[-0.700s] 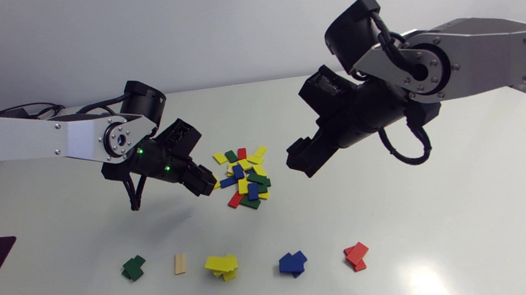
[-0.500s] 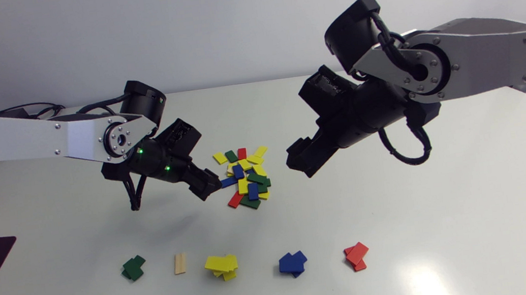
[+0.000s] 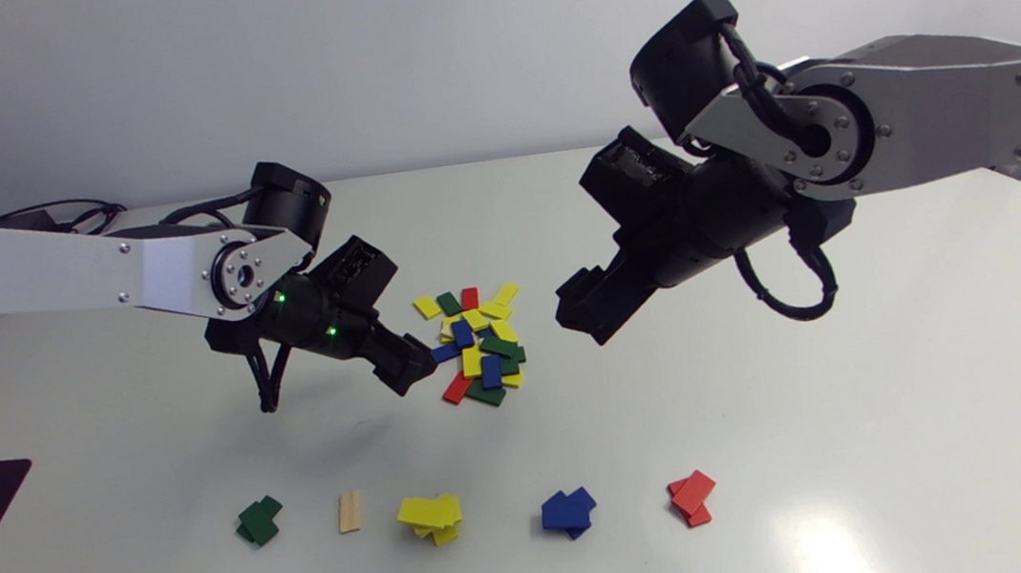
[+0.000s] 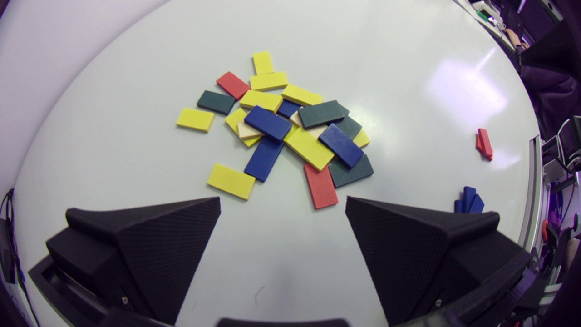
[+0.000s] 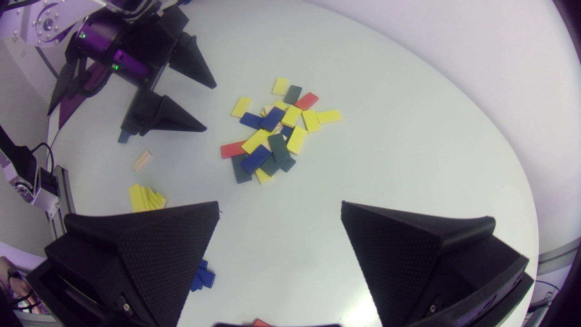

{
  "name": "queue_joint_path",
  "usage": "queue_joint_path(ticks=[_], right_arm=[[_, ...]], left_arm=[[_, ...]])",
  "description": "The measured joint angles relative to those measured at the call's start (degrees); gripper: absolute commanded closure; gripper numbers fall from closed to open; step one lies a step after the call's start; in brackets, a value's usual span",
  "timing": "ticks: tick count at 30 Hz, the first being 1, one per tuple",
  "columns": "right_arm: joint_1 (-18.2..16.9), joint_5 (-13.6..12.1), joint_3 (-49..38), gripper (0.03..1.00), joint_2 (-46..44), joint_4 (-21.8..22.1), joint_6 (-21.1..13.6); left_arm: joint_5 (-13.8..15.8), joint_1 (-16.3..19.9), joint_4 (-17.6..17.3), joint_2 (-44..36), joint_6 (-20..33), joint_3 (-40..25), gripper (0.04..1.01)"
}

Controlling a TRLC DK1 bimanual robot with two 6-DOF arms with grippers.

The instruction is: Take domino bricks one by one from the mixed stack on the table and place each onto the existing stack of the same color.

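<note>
Head camera looks down from above; both wrist cameras face the shared mixed stack (image 3: 477,348).

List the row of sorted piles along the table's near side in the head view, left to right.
green stack → beige brick, lying alone → yellow stack → blue stack → red stack

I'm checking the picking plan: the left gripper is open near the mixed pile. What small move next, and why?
Probably ease the left gripper forward and down over the lone yellow brick. Its fingers are open and empty; that brick lies flat at the left edge of the mixed pile with nothing on it, and a yellow stack waits.
</note>
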Motion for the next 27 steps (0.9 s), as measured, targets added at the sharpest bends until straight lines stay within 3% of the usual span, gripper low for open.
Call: queue_joint_path(ticks=[14, 27], right_arm=[[0.0, 0.0, 0.0, 0.093, 0.0, 0.0, 0.0], [0.0, 0.0, 0.0, 0.093, 0.0, 0.0, 0.0]], left_arm=[[-1.2, 0.0, 0.0, 5.4, 0.0, 1.4, 0.059], [-1.7, -2.2, 0.0, 7.0, -0.4, 2.5, 0.092]])
